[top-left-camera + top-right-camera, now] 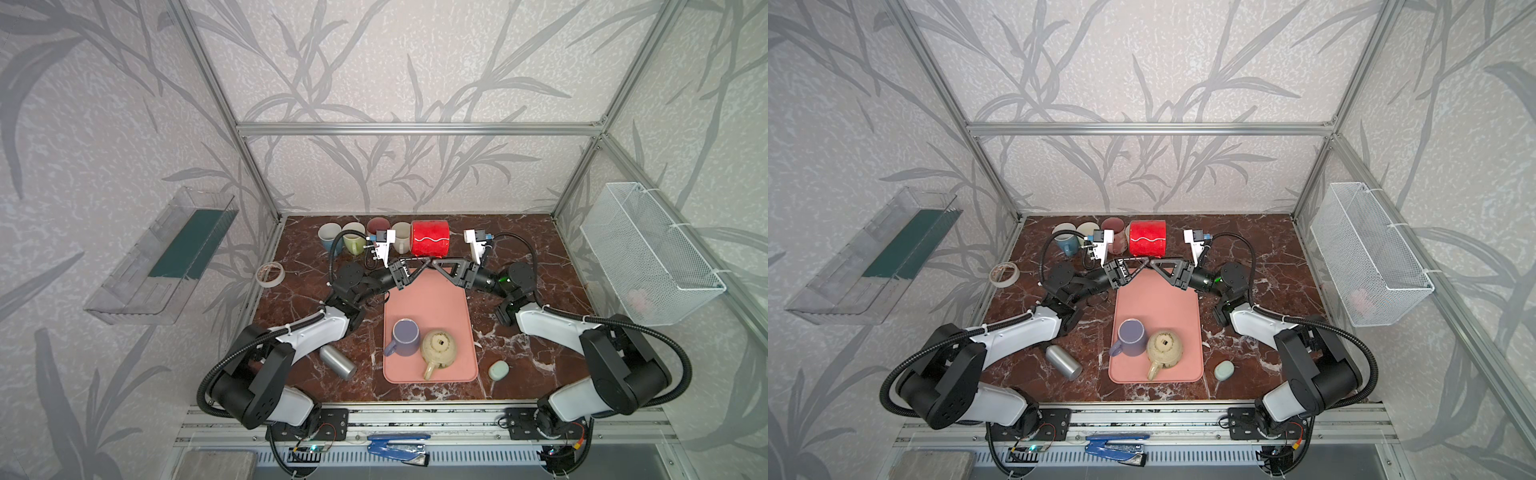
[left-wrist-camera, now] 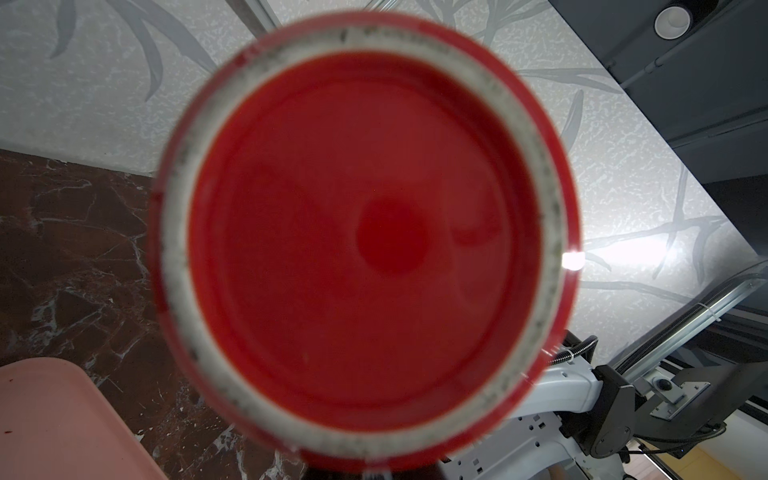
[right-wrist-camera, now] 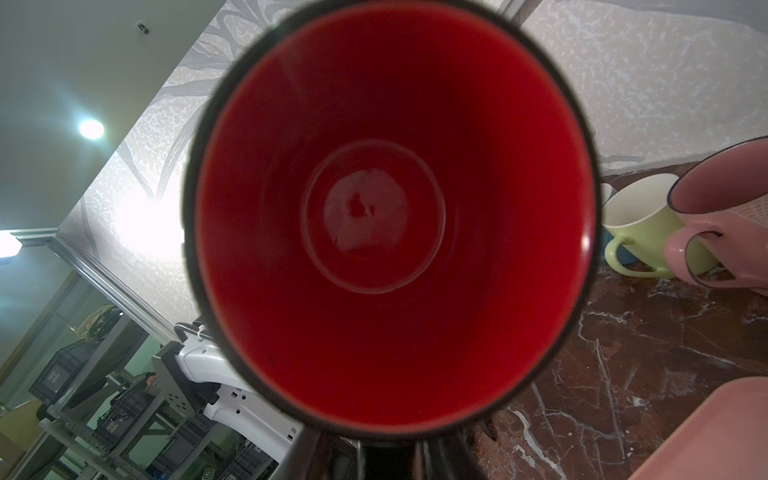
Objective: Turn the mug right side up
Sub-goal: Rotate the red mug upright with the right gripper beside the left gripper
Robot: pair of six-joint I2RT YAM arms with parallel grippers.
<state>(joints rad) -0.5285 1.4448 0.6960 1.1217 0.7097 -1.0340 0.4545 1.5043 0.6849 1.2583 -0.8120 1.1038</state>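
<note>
The red mug (image 1: 430,237) (image 1: 1147,237), marked with a white wavy line, hangs on its side above the far end of the pink mat (image 1: 428,299). The left wrist view is filled by the mug's base (image 2: 374,232), the right wrist view by its open mouth (image 3: 386,216). Both grippers meet just under the mug. My left gripper (image 1: 424,264) (image 1: 1144,262) is shut on the mug from the base side. On the mouth side my right gripper (image 1: 434,262) (image 3: 388,461) has its fingers on either side of a dark handle. Contact there is hidden.
On the mat stand a purple mug (image 1: 405,337) and a beige teapot (image 1: 438,349). Several mugs (image 1: 352,243) line the back wall. A metal cylinder (image 1: 337,361), a tape roll (image 1: 270,274) and a mint object (image 1: 498,369) lie around. A wire basket (image 1: 648,253) hangs on the right wall.
</note>
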